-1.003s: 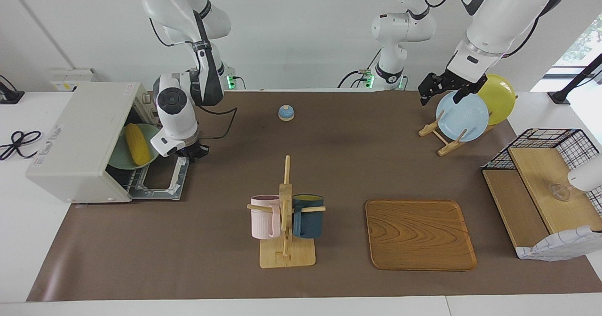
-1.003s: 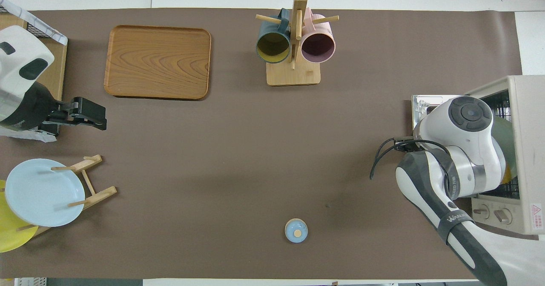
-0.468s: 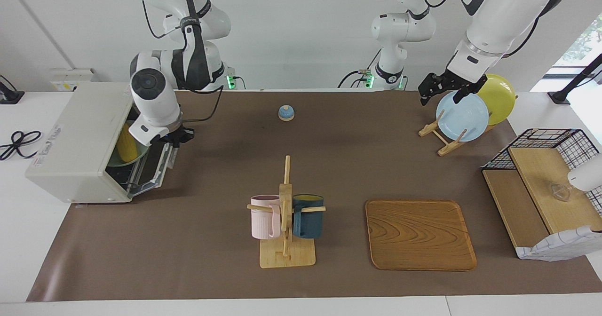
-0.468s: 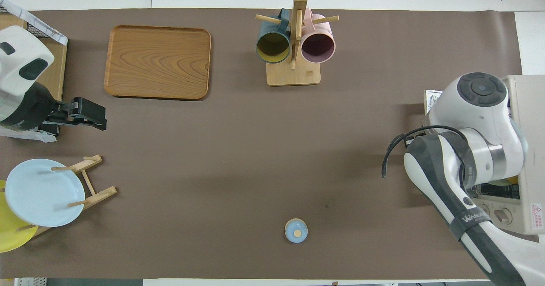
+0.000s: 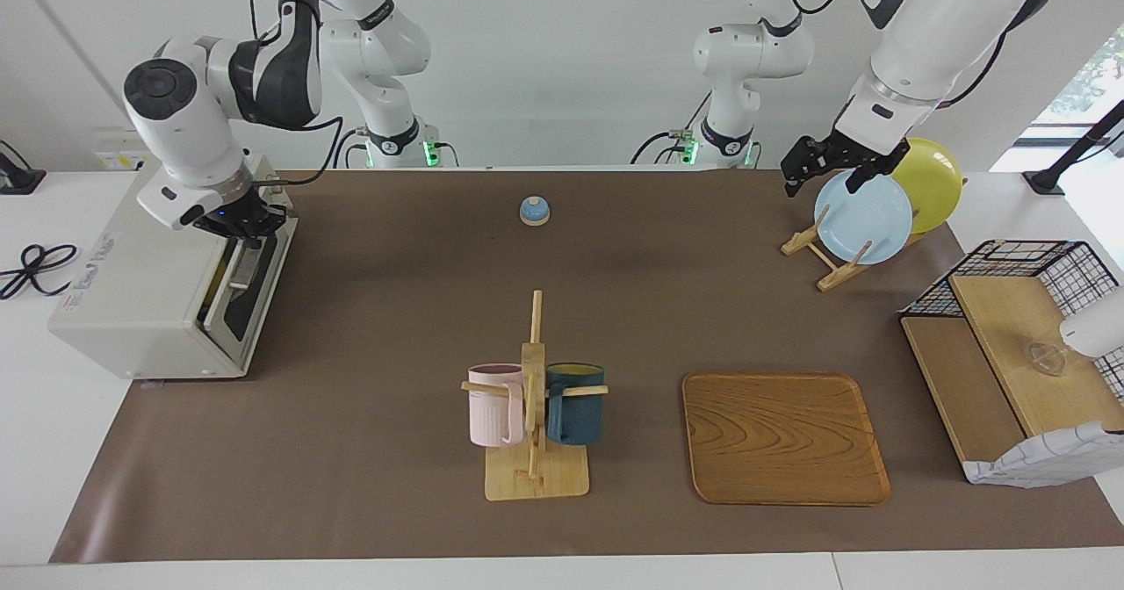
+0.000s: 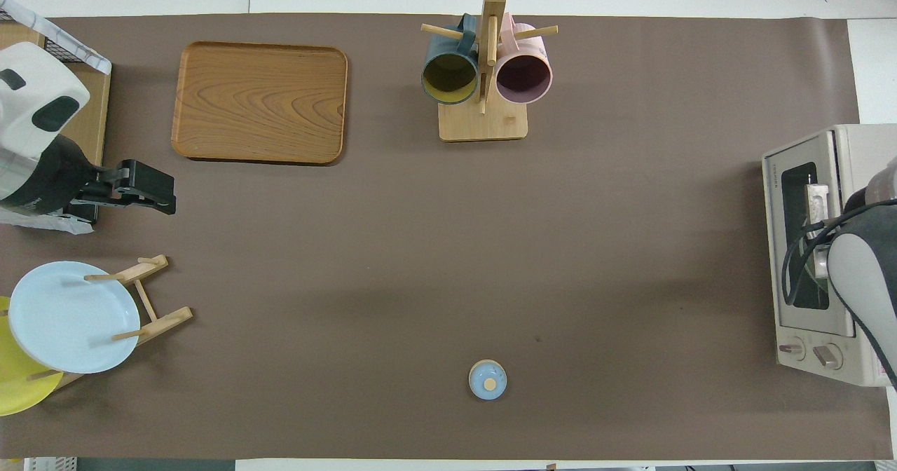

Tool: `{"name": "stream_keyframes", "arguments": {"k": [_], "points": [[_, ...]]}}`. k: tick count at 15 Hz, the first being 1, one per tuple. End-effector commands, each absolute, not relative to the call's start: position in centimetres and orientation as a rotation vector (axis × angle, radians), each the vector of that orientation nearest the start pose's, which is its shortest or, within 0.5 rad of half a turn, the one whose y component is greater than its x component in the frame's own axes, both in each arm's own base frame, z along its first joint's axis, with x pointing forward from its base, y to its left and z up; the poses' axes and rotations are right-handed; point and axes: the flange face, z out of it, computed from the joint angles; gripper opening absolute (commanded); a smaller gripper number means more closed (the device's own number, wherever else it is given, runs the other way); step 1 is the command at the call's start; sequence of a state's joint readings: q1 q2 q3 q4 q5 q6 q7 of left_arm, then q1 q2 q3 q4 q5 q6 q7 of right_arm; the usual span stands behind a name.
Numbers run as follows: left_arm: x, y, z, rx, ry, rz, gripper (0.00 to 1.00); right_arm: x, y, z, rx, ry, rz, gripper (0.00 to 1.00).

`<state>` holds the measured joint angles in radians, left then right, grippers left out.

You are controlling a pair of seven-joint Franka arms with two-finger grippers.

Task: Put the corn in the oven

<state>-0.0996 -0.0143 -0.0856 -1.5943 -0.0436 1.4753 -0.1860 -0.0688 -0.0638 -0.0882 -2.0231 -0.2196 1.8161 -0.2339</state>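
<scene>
The off-white oven [image 5: 145,287] stands at the right arm's end of the table and also shows in the overhead view [image 6: 813,254]. Its dark glass door [image 5: 248,296] stands almost shut. The corn is hidden; no yellow cob shows through the window. My right gripper [image 5: 239,219] is at the top edge of the door, by the metal bar handle [image 6: 815,203]. My left gripper [image 5: 821,173] hangs in the air over the plate rack and waits; it also shows in the overhead view [image 6: 147,187].
A blue plate [image 5: 862,218] and a yellow plate [image 5: 935,182] stand in a wooden rack. A mug tree [image 5: 534,397] holds a pink and a dark blue mug. A wooden tray [image 5: 783,436], a wire basket shelf [image 5: 1010,344] and a small blue bell [image 5: 534,211] are also on the table.
My right gripper has swung up from low in front of the oven to its top edge. The door has gone from lying open to almost shut, hiding the corn and green plate. Left arm unmoved.
</scene>
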Motion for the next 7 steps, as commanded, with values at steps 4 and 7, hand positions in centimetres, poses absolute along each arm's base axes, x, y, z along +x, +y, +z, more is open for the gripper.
{"name": "stream_keyframes", "arguments": {"k": [4, 7], "points": [[52.7, -10.2, 61.7, -3.142, 0.002, 0.181, 1.0, 50.1, -10.0, 51.4, -3.221, -0.182, 0.363, 0.0], [52.7, -10.2, 61.7, -3.142, 0.002, 0.181, 1.0, 50.0, -10.1, 57.6, -3.207, -0.141, 0.353, 0.12]]}}
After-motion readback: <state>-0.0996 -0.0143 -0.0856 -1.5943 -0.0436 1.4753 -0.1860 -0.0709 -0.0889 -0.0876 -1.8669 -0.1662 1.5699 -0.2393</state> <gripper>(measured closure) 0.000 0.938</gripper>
